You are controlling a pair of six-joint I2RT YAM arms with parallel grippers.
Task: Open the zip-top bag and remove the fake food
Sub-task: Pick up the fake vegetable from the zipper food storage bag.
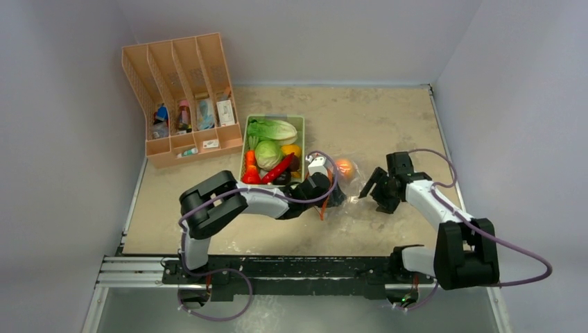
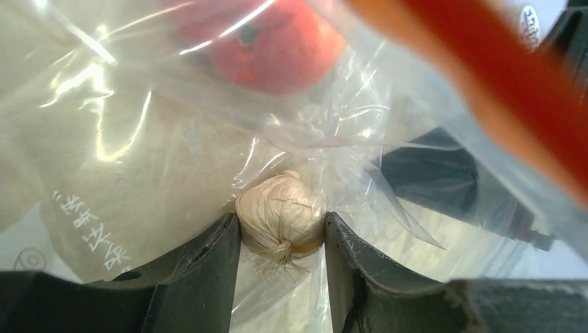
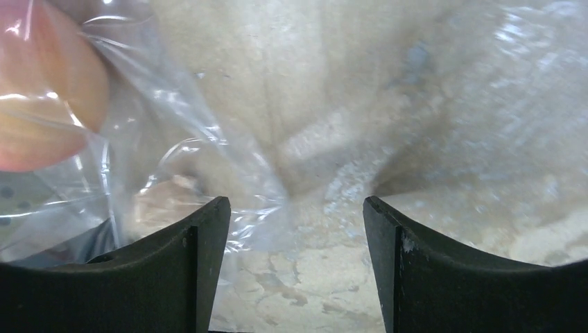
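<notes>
The clear zip-top bag (image 1: 347, 186) lies on the table between my two grippers; its orange-red zip strip (image 2: 499, 83) crosses the upper right of the left wrist view. My left gripper (image 2: 282, 225) is reached into the bag and is shut on the small beige piece (image 2: 277, 208), a finger against each side. The orange-pink peach (image 2: 277, 41) lies just beyond it in the bag, and shows in the top view (image 1: 344, 168). My right gripper (image 3: 297, 215) is open and empty at the bag's right edge (image 3: 173, 159), low over the table.
The pale-green tray (image 1: 274, 117) behind my left arm holds the lettuce (image 1: 274, 130), cabbage (image 1: 267, 154), red chili (image 1: 277, 168), carrot (image 1: 250, 161) and yellow pepper (image 1: 292, 149). A pink file organizer (image 1: 182, 97) stands at the back left.
</notes>
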